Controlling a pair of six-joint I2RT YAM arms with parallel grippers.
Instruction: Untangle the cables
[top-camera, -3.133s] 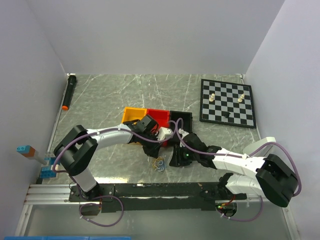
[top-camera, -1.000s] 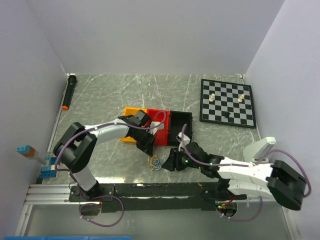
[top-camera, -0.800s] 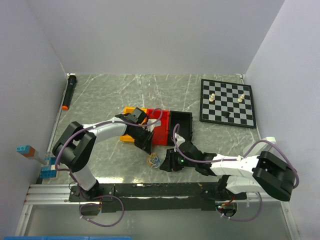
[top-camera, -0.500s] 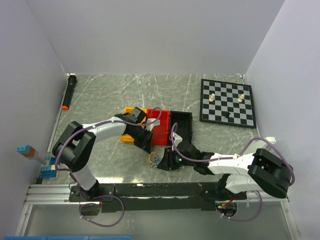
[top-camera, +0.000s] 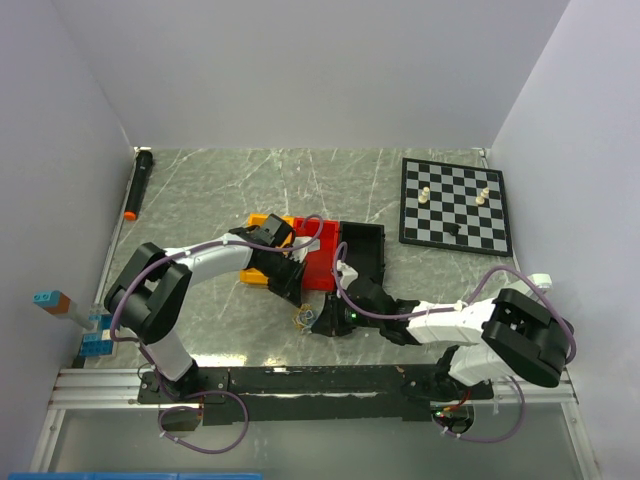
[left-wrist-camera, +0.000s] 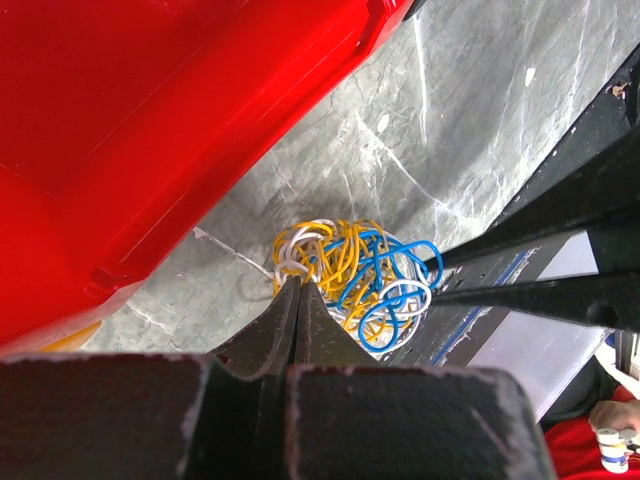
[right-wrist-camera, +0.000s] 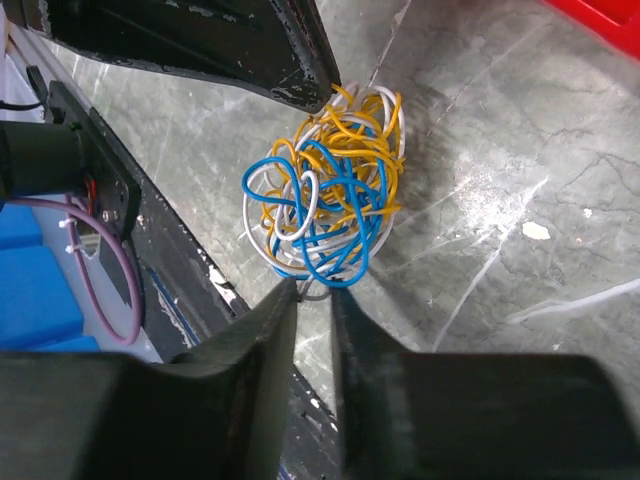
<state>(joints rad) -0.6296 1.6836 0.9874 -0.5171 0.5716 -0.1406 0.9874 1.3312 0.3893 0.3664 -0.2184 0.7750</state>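
Observation:
The cables (top-camera: 304, 318) are one small tangle of yellow, blue and white wires lying on the grey table just in front of the red bin (top-camera: 318, 262). My left gripper (top-camera: 298, 303) comes at the cables (left-wrist-camera: 350, 280) from the bin side. It (left-wrist-camera: 298, 285) is shut, its tips pinched on yellow and white strands at the tangle's edge. My right gripper (top-camera: 318, 324) reaches in from the opposite side. Its jaws (right-wrist-camera: 315, 293) stand a narrow gap apart at the cables' (right-wrist-camera: 325, 205) near edge, with a grey-white loop lying at the gap. The left gripper (right-wrist-camera: 315, 92) shows there too.
An orange bin (top-camera: 258, 222) and a black bin (top-camera: 364, 250) flank the red one. A chessboard (top-camera: 455, 205) with a few pieces lies at the back right. A black marker (top-camera: 136, 185) lies far left, blue blocks (top-camera: 95, 335) near left, the black rail (top-camera: 300, 380) along the front.
My right arm has reached left up to the tangle and its jaws have narrowed. The left gripper has stayed shut and shifted slightly; the tangle has slid a little left.

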